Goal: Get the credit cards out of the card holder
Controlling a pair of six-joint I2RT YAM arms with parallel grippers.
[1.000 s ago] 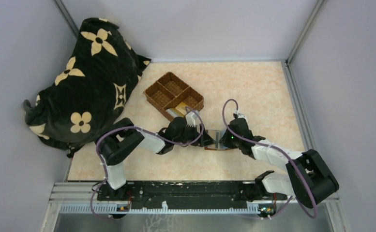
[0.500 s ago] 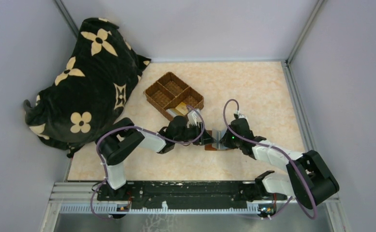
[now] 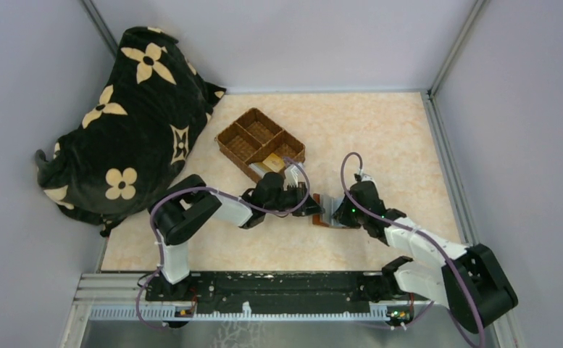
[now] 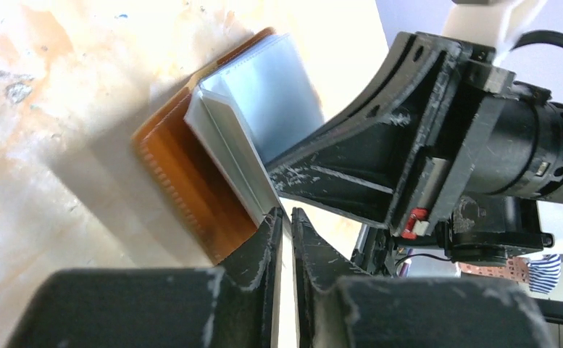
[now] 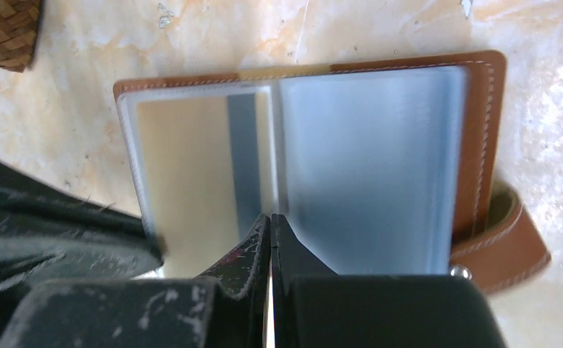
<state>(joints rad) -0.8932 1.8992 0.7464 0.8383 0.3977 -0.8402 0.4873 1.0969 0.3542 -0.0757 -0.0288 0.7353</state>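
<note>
The card holder [image 3: 321,220] lies open on the table between both grippers, with a reddish-brown cover [image 5: 482,138] and grey-blue inner pages [image 5: 372,167]. A gold-tan credit card [image 5: 184,181] with a grey stripe sits in its left page. My right gripper [image 5: 269,215] is shut and empty, its tips pressing on the holder's middle fold. My left gripper [image 4: 287,212] has closed to a thin slit at the corner of the pale page stack [image 4: 227,152]. It looks shut on the edge of the pale page stack. Its fingers [image 5: 53,239] cover that page's near-left corner.
A woven three-compartment basket [image 3: 235,141] stands just behind the left gripper, with a tan card [image 3: 271,162] in its near compartment. A black bag with cream flowers [image 3: 126,116] fills the far left. The holder's strap with a snap [image 5: 510,239] sticks out on the right.
The left gripper's jaws have closed from wide apart to a thin slit at the holder's edge. The right gripper and the holder have shifted slightly right and nearer.
</note>
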